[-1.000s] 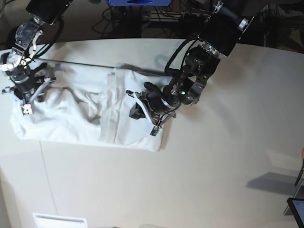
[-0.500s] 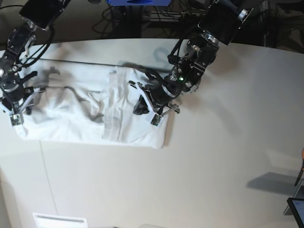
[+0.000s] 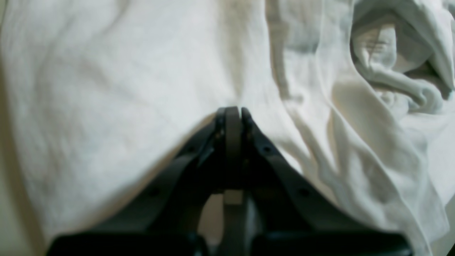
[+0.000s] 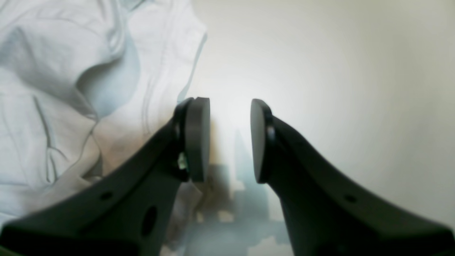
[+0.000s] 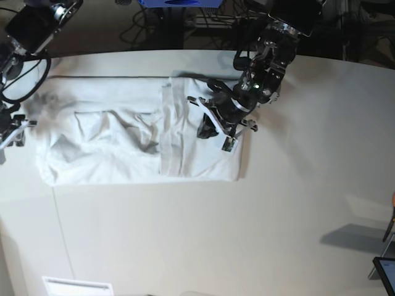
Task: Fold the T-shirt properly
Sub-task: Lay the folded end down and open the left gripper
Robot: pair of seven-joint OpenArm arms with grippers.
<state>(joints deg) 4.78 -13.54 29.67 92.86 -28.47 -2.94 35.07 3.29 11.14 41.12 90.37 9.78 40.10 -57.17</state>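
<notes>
The white T-shirt (image 5: 111, 142) lies spread across the back left of the table, with a folded band down its right part. My left gripper (image 5: 207, 129) is over that right part. In the left wrist view its jaws are shut (image 3: 231, 111) and pinch a crease of the T-shirt (image 3: 124, 89). My right gripper (image 5: 8, 132) is just off the shirt's left edge. In the right wrist view it stands open (image 4: 229, 138) over bare tabletop with nothing between its pads (image 4: 197, 138), and the T-shirt's hemmed edge (image 4: 53, 89) lies to their left.
The white table (image 5: 278, 216) ends close behind the shirt, with dark cables and a blue item (image 5: 179, 2) beyond. A white label (image 5: 77, 287) sits at the front edge. A dark object (image 5: 386, 271) stands at the far right.
The left gripper has moved right and toward the back, and the T-shirt has shifted with it and lies flatter. The right gripper has drawn left, off the shirt's edge.
</notes>
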